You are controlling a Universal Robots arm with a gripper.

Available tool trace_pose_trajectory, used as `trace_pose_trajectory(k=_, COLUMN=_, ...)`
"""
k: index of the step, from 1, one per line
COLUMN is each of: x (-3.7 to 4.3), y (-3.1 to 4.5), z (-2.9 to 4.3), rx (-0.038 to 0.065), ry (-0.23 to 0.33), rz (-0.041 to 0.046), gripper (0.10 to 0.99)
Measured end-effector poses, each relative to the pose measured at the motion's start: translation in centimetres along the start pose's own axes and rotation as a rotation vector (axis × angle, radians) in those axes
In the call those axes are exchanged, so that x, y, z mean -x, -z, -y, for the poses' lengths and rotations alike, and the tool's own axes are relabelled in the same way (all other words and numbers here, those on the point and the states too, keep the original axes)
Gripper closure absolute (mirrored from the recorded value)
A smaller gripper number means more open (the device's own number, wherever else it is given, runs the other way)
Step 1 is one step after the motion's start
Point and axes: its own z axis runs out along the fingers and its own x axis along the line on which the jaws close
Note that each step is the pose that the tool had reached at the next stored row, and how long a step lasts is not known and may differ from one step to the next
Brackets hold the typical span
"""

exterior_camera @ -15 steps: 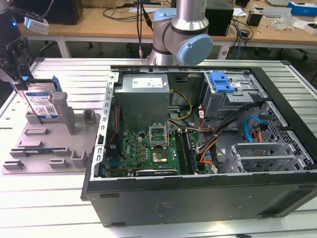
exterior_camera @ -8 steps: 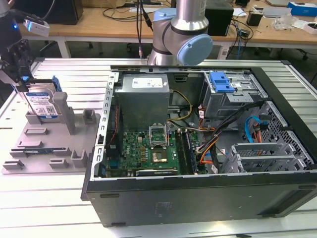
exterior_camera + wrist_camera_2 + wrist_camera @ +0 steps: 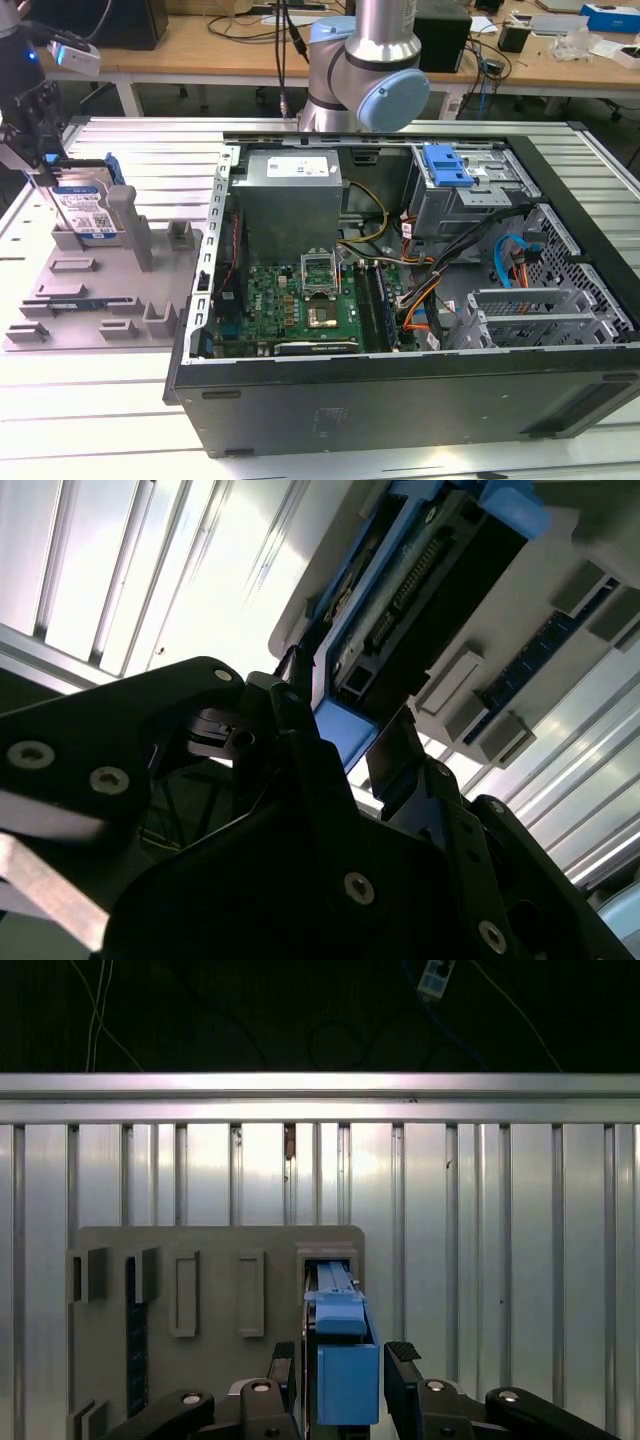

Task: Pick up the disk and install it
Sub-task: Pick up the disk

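1. At the exterior view's far left, the black two-fingered gripper is pictured above the flat silver metal disk with a blue-and-white label and blue plastic rail frame. The disk is stood upright on its edge in a slot of the grey plastic fixture plate with upright posts.
2. The disk's label face is shown in the exterior view. In the first wrist view the disk is seen edge-on as a narrow blue block. In the second wrist view its dark underside and connector row are seen.
3. In the first wrist view the gripper is seen with its fingers held apart, one on each side of the disk's blue end. A thin dark gap is left at both sides. The same straddle is recorded in the second wrist view.
4. The open black computer case, with its green motherboard and blue-topped drive cage, is shown in the exterior view. It is set on the exterior view's right of the fixture plate, well apart from the disk.
5. A tall grey post is set just beside the disk on the exterior view's right.
6. The plate is laid on a ribbed aluminium table, and bare slats are left around the plate's edges.
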Motion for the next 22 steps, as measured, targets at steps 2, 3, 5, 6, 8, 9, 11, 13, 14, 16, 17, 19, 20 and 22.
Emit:
trace_pose_trajectory(k=2, x=0.0, y=-0.15, z=0.0, rx=0.0, ry=0.0, rz=-0.0001, gripper=0.604)
trace_pose_trajectory(k=3, x=0.0, y=-0.21, z=-0.01, rx=0.0, ry=0.0, rz=-0.0001, gripper=0.62)
trace_pose_trajectory(k=5, x=0.0, y=-0.28, z=-0.01, rx=-0.001, ry=0.0, rz=-0.0001, gripper=0.62)
trace_pose_trajectory(k=6, x=0.01, y=-0.36, z=-0.01, rx=0.0, ry=0.0, rz=0.0, gripper=0.69)
trace_pose_trajectory(k=8, x=0.01, y=-0.49, z=-0.01, rx=-0.001, ry=0.0, rz=-0.0001, gripper=0.69)
trace_pose_trajectory(k=9, x=0.01, y=-0.52, z=-0.02, rx=0.0, ry=0.0, rz=-0.0001, gripper=0.69)
trace_pose_trajectory(k=11, x=0.01, y=-0.56, z=-0.03, rx=-0.001, ry=0.0, rz=0.0, gripper=0.69)
trace_pose_trajectory(k=13, x=0.01, y=-0.58, z=-0.05, rx=-0.001, ry=0.0, rz=0.0001, gripper=0.69)
trace_pose_trajectory(k=14, x=0.01, y=-0.58, z=-0.07, rx=-0.001, ry=0.0, rz=0.0001, gripper=0.69)
trace_pose_trajectory(k=16, x=0.01, y=-0.59, z=-0.19, rx=-0.001, ry=0.0, rz=-0.0001, gripper=0.69)
trace_pose_trajectory(k=17, x=0.01, y=-0.59, z=-0.22, rx=-0.001, ry=0.0, rz=0.0, gripper=0.69)
trace_pose_trajectory(k=19, x=0.01, y=-0.61, z=-0.28, rx=-0.001, ry=0.0, rz=0.0, gripper=0.69)
trace_pose_trajectory(k=20, x=0.01, y=-0.61, z=-0.29, rx=-0.001, ry=0.0, rz=0.0, gripper=0.69)
trace_pose_trajectory(k=22, x=0.01, y=-0.62, z=-0.31, rx=-0.001, ry=0.0, rz=-0.0001, gripper=0.69)
